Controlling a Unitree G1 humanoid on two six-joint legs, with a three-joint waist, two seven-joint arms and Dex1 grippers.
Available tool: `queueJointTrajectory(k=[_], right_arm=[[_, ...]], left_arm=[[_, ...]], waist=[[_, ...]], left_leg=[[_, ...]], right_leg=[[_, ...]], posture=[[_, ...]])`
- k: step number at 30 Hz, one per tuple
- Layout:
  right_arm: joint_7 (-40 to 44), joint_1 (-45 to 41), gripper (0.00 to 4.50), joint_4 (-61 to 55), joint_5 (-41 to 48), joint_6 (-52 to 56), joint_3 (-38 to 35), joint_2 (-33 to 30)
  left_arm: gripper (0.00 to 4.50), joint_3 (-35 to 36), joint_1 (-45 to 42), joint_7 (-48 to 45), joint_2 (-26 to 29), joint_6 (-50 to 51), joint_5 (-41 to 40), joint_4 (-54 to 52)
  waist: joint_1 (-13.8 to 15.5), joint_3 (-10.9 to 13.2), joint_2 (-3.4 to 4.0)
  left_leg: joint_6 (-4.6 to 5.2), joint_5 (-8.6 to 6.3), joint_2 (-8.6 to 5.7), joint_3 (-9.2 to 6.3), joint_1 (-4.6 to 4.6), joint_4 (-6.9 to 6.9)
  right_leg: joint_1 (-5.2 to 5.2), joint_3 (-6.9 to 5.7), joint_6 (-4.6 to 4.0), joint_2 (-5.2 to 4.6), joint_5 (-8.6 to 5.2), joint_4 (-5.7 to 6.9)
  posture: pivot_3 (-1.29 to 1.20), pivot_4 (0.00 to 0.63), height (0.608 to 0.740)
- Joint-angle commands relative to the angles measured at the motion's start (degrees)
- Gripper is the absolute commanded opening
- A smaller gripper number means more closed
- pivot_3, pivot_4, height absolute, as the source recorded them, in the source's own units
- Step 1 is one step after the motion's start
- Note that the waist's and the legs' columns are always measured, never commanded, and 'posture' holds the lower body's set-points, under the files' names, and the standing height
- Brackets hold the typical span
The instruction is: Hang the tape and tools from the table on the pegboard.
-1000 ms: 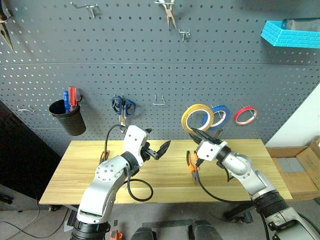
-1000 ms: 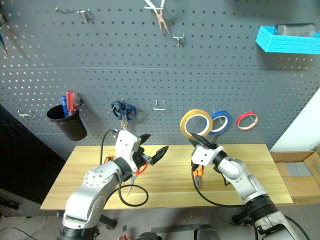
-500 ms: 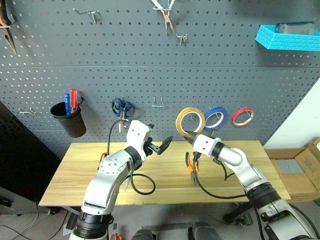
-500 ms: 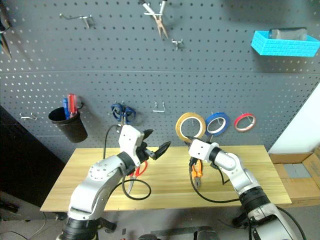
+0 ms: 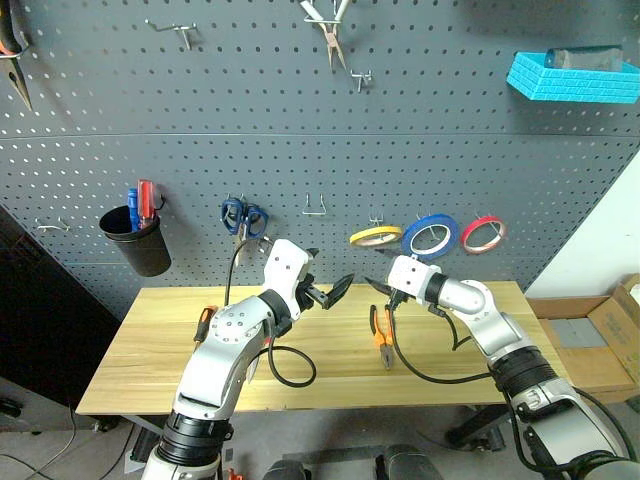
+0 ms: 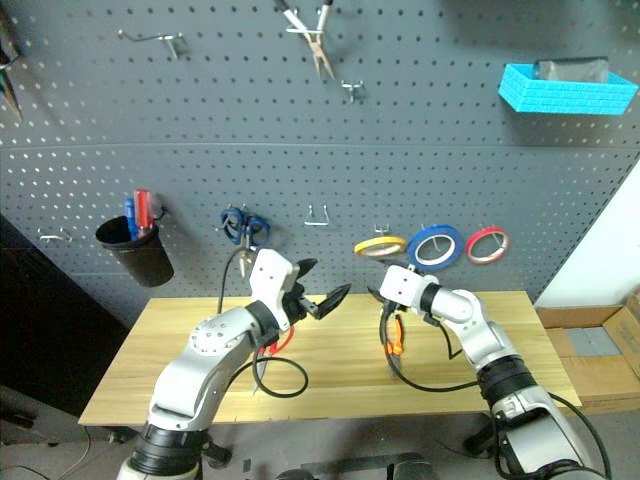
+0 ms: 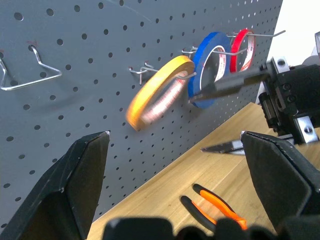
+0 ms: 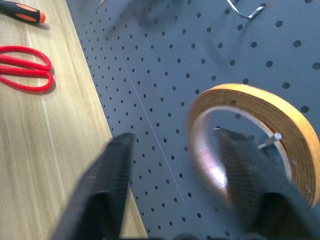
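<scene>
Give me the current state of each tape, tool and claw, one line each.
yellow tape: on a pegboard hook, tilted, not gripped
pliers: lying on the table
red scissors: flat on the table
orange screwdriver: lying on the table
left claw: open, empty
right claw: open, just below the yellow tape

Three tape rings (image 5: 431, 235), two scissors (image 6: 244, 225), two grippers (image 5: 325, 293).

Even, soft indoor light, perhaps overhead; wrist views blurred (near fingers, swinging tape (image 8: 260, 145)).
</scene>
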Motion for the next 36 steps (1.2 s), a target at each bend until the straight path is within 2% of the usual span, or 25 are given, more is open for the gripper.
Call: queueJointTrajectory(k=[1, 2, 3, 7, 10, 15, 17, 21, 25, 27, 31, 36], right_arm=[[0.8, 3.0, 3.98, -4.3, 1.6, 1.7, -1.6, -1.2], [1.2, 4.5, 4.33, -6.0, 1.8, 2.6, -1.7, -1.5], [1.9, 6.1, 4.49, -7.7, 2.2, 3.8, -1.7, -1.9], [2.6, 12.0, 4.49, -14.8, 3.4, 12.0, -2.2, -2.1], [1.7, 15.5, 4.49, -20.8, 5.5, 31.1, -3.6, 0.8], [-5.1, 8.6, 4.49, -20.8, 8.2, 60.2, -8.9, 9.2], [-7.5, 4.6, 4.49, -18.0, 9.1, 67.0, -10.7, 11.8], [-11.2, -0.9, 4.49, -13.0, 10.0, 74.4, -12.2, 14.7], [-14.6, -4.2, 4.49, -8.3, 10.2, 77.0, -13.2, 16.3], [-15.7, -4.9, 4.49, -7.3, 10.8, 78.6, -14.1, 17.0], [-17.8, -5.9, 4.49, -6.1, 11.7, 81.0, -15.3, 18.1], [-20.1, -7.8, 4.49, -3.8, 13.5, 83.0, -17.8, 20.0]], left_arm=[[4.5, 0.0, 0.0, -0.3, 0.1, -1.0, -0.7, -2.2], [4.5, -0.4, 0.6, -0.5, 0.2, -0.9, -0.7, -2.4], [4.5, -0.8, 1.3, -0.6, 0.3, -0.6, -0.7, -2.7], [4.5, -3.2, 4.2, -1.6, 2.0, -1.3, 0.7, -4.0], [4.5, -4.8, 10.2, -2.4, 3.3, -3.2, 1.2, -2.9], [4.5, -6.7, 16.4, -6.4, 9.8, -9.8, 5.0, 2.3], [4.5, -6.1, 16.1, -7.6, 11.4, -11.2, 5.2, 3.9], [4.5, -4.1, 13.6, -7.7, 11.3, -11.0, 4.2, 5.6], [4.5, -3.3, 12.5, -8.1, 11.4, -10.8, 3.8, 6.3], [4.5, -3.0, 12.9, -8.2, 11.4, -10.8, 3.8, 6.0], [4.5, -2.7, 15.3, -7.7, 11.2, -10.7, 4.0, 4.8], [4.5, -2.5, 16.2, -6.6, 10.5, -10.0, 4.1, 3.6]], waist=[[0.1, 0.0, 0.0], [0.1, 0.0, 0.0], [0.2, 0.0, 0.02], [0.1, 0.2, 0.14], [-0.1, 0.4, 0.29], [-0.5, 2.4, 0.45], [-0.5, 3.8, 0.4], [-0.1, 5.5, 0.46], [-0.6, 6.6, 0.56], [-1.1, 6.7, 0.54], [-2.0, 7.1, 0.53], [-1.8, 7.9, 0.52]], left_leg=[[0.0, 0.0, 0.0, -0.01, 0.0, 0.0], [0.0, 0.0, 0.0, -0.04, 0.0, 0.0], [0.0, 0.0, 0.0, -0.05, -0.01, 0.0], [0.02, -0.02, 0.0, -0.05, -0.01, -0.01], [0.03, -0.02, 0.02, -0.03, 0.1, -0.03], [0.04, -0.03, 0.13, 0.08, 0.64, -0.13], [0.04, 0.01, 0.12, 0.1, 0.7, -0.03], [0.16, 0.1, 0.12, -0.06, 0.67, -0.02], [0.17, 0.06, 0.13, -0.17, 0.47, -0.12], [0.28, -0.05, 0.15, -0.18, 0.07, -0.17], [0.28, -0.06, 0.28, -0.2, -1.41, -0.14], [0.33, -0.1, 0.14, -0.2, -1.38, -0.17]], right_leg=[[0.0, -0.01, 0.0, 0.0, 0.0, 0.0], [0.02, -0.03, 0.0, 0.0, 0.0, -0.01], [0.03, -0.03, 0.0, 0.0, -0.01, -0.02], [0.02, -0.03, -0.02, -0.01, -0.03, -0.02], [0.09, 0.01, -0.05, 0.02, -0.05, 0.0], [0.3, 0.14, -0.49, 0.15, -0.38, 0.28], [0.2, 0.19, -0.51, 0.15, -0.56, 0.67], [0.13, 0.01, -0.5, 0.15, -0.57, 0.84], [-0.01, -0.13, -0.55, 0.12, -0.39, 0.85], [-0.43, -0.15, -0.56, 0.05, -0.48, 0.86], [-1.89, -0.18, -0.54, -0.52, -0.48, 0.99], [-1.84, -0.25, -0.51, -0.75, -0.49, 0.9]], posture=[[-0.04, 0.031, 0.74], [-0.04, 0.034, 0.74], [-0.04, 0.041, 0.74], [-0.05, 0.067, 0.74], [-0.06, 0.099, 0.74], [-0.08, 0.152, 0.74], [-0.09, 0.178, 0.74], [-0.09, 0.212, 0.74], [-0.08, 0.229, 0.74], [-0.08, 0.235, 0.74], [-0.08, 0.246, 0.74], [-0.06, 0.252, 0.74]])
